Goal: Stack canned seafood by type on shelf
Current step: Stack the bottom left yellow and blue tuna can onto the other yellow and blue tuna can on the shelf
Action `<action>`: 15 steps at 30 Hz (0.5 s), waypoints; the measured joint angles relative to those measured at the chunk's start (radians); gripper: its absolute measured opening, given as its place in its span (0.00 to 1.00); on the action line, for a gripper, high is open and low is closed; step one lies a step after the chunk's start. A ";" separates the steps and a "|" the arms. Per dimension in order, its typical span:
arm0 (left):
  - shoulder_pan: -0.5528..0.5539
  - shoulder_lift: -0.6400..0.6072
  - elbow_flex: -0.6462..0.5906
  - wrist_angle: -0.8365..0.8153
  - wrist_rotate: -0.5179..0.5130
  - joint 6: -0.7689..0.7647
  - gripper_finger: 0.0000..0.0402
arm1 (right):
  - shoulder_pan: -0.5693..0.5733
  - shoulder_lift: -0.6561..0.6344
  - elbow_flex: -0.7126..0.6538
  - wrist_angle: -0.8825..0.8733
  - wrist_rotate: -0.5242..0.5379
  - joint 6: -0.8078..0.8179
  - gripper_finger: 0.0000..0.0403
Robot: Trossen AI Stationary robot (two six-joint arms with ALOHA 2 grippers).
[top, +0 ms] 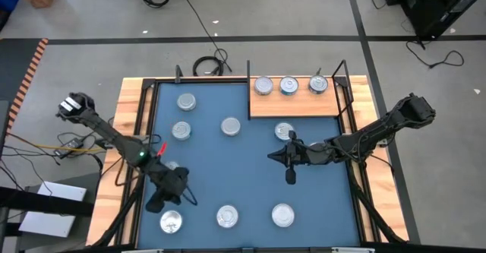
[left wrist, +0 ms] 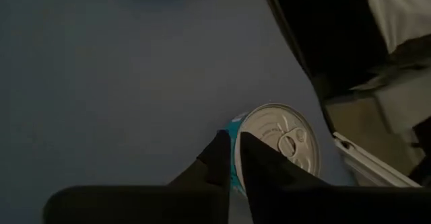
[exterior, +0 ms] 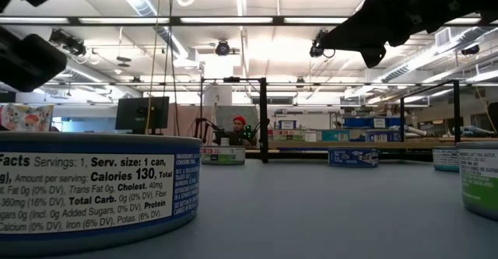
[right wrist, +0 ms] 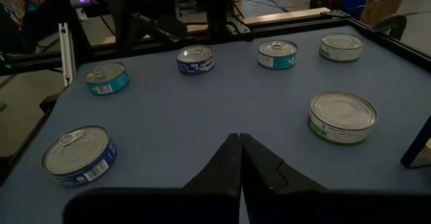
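While hanging over the blue mat [top: 250, 150] at the desk's left front, left claw [left wrist: 232, 148]: parted by a slit only, gripping nothing, tips just beside the teal-sided tin [left wrist: 276, 143].
Right claw [right wrist: 240, 142]: closed, empty, waiting above mid-mat.
Step in hand: likely grasping that tin.
Doing it well: widen past the rim, centre over the lid, lower straight, squeeze on the side wall, lift level.
Tin's pose: upright, lid and pull-tab up; axis vertical, no long side.
Shelf [top: 304, 107]: far right, well apart, carrying three tins [top: 288, 85] in a row.
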 joint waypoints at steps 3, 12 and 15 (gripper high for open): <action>-0.023 0.016 0.000 0.004 -0.025 -0.029 0.16 | 0.000 0.000 0.000 0.000 0.000 0.000 0.04; -0.044 0.153 0.000 0.086 0.027 -0.086 0.22 | 0.000 0.000 0.000 -0.001 0.000 0.000 0.03; -0.045 0.190 0.000 0.102 0.047 -0.105 0.22 | 0.000 0.000 0.000 -0.001 0.000 0.000 0.04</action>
